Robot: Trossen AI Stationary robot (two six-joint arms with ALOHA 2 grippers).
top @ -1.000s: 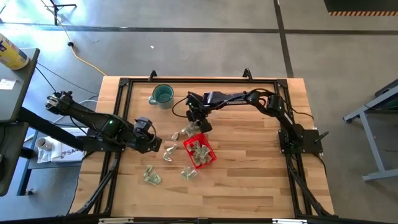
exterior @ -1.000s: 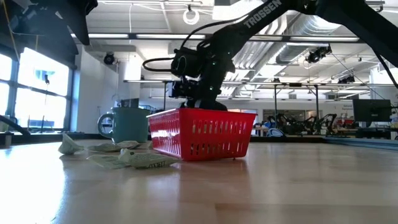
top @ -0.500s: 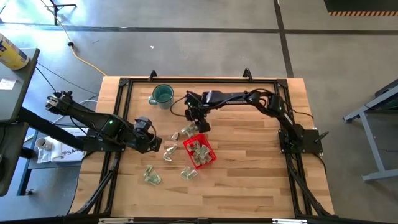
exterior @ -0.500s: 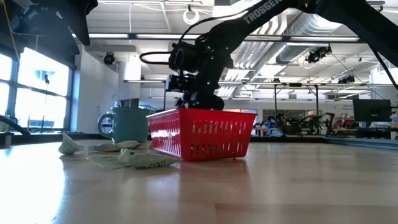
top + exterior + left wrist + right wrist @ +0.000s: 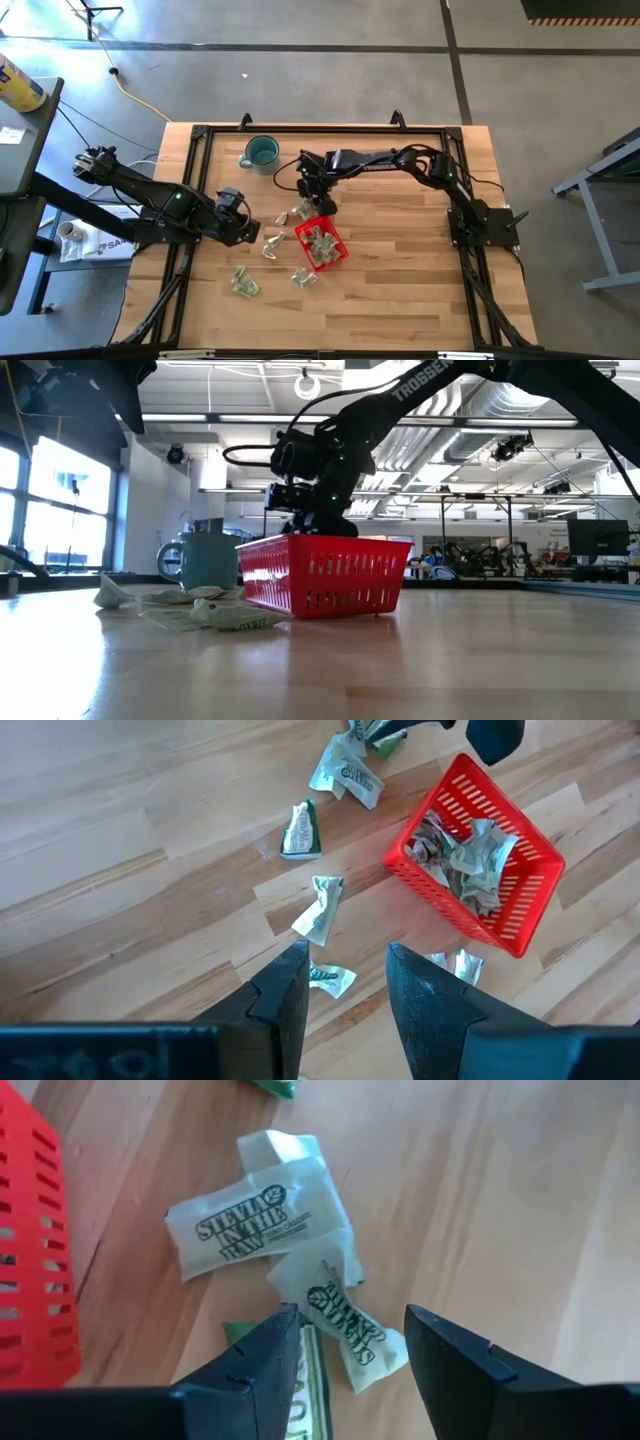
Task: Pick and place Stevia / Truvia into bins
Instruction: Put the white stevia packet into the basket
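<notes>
Stevia sachets beside red bin edge

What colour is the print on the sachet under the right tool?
Dark green lettering and a leaf logo on a white sachet, clearest in the right wrist view.

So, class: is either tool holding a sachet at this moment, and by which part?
No. The right tool is open above loose Stevia sachets beside the red bin. The left tool is open over the table, gripping nothing.
</notes>
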